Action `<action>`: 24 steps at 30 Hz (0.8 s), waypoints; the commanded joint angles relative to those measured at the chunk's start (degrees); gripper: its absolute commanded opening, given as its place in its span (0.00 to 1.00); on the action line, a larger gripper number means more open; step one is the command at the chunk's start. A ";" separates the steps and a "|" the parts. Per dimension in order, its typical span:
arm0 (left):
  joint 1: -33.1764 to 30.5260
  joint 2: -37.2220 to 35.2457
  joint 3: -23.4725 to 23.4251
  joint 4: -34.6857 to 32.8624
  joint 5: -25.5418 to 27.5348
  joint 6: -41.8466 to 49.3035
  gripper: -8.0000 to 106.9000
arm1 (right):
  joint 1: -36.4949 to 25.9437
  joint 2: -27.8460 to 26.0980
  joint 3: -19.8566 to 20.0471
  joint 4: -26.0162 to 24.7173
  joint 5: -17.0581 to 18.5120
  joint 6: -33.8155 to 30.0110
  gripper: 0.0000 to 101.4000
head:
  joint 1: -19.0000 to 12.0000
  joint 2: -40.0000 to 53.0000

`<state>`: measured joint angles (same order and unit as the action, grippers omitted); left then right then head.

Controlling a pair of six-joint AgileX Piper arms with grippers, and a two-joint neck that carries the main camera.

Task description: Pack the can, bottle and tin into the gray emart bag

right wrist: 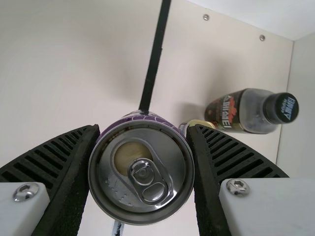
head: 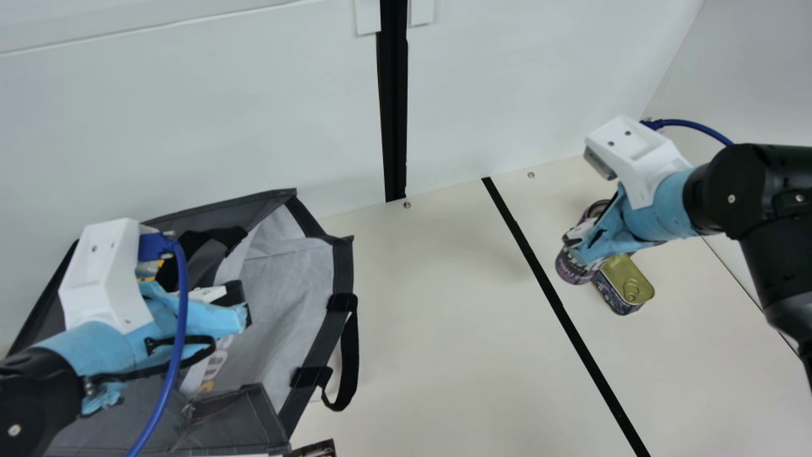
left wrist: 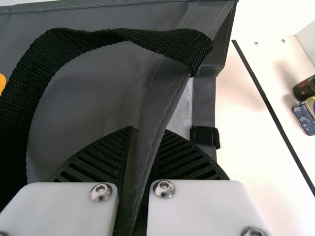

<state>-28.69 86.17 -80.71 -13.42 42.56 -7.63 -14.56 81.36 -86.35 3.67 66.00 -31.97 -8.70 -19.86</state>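
Left pincer clamped on the edge of the open gray bag, at main view's left. Right pincer gripping the can around its sides, pull-tab top showing. Tin and upright bottle on worktop, near each other, right of black stripe.

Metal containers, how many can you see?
2: the purple can between the fingers of the right gripper, and the tin close by it. The gray bag may hide more.
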 commanded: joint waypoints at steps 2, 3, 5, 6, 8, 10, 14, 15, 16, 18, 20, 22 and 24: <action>0.00 0.00 0.00 0.00 0.00 0.00 0.16 | 2.44 -0.20 0.14 -0.67 0.09 0.72 0.00 | -1.30 -0.14; 0.00 0.00 0.00 0.00 0.00 0.00 0.16 | 3.12 -0.24 0.19 -0.83 0.13 1.00 0.00 | -1.30 -0.14; 0.00 0.00 0.00 0.00 0.00 0.00 0.16 | 4.44 -0.34 0.31 -1.07 0.21 1.45 0.00 | -1.30 -0.14; 0.00 0.00 0.00 0.00 0.00 0.00 0.16 | 5.10 -0.38 0.36 -1.22 0.25 1.67 0.00 | -1.30 -0.14; 0.00 0.00 0.00 0.00 0.00 0.00 0.16 | 6.33 -0.45 0.44 -1.44 0.30 2.03 0.00 | -1.30 -0.14; 0.00 0.00 0.00 0.00 0.00 0.00 0.16 | 7.55 -0.46 0.42 -1.66 0.35 2.40 0.00 | -1.30 -0.14; 0.00 0.00 0.00 0.00 0.00 0.00 0.16 | 10.01 -0.50 0.28 -2.03 0.50 3.20 0.00 | -1.30 -0.14; 0.00 0.00 0.00 0.00 0.00 0.00 0.16 | 10.58 -0.50 0.23 -2.13 0.54 3.41 0.00 | -1.30 -0.14; 0.00 0.00 0.00 0.00 0.00 0.00 0.16 | 11.13 -0.51 0.19 -2.20 0.59 3.58 0.00 | -1.30 -0.14; 0.00 0.00 0.00 0.00 0.00 0.00 0.16 | 12.30 -0.56 0.15 -2.38 0.69 3.98 0.00 | -1.30 -0.14; 0.00 0.00 0.00 0.00 0.00 0.00 0.16 | 13.48 -0.65 0.17 -2.58 0.77 4.42 0.00 | -1.30 -0.14; 0.00 0.00 0.00 0.00 0.00 0.00 0.16 | 14.63 -0.77 0.19 -2.75 0.87 4.84 0.00 | -1.30 -0.14; 0.00 0.00 0.00 0.00 0.00 0.00 0.16 | 15.67 -0.89 0.19 -2.83 0.99 5.17 0.00 | -1.30 -0.14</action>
<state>-28.69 86.17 -80.71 -13.42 42.56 -7.63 0.53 80.50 -86.19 0.88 66.96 -26.96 -8.70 -19.86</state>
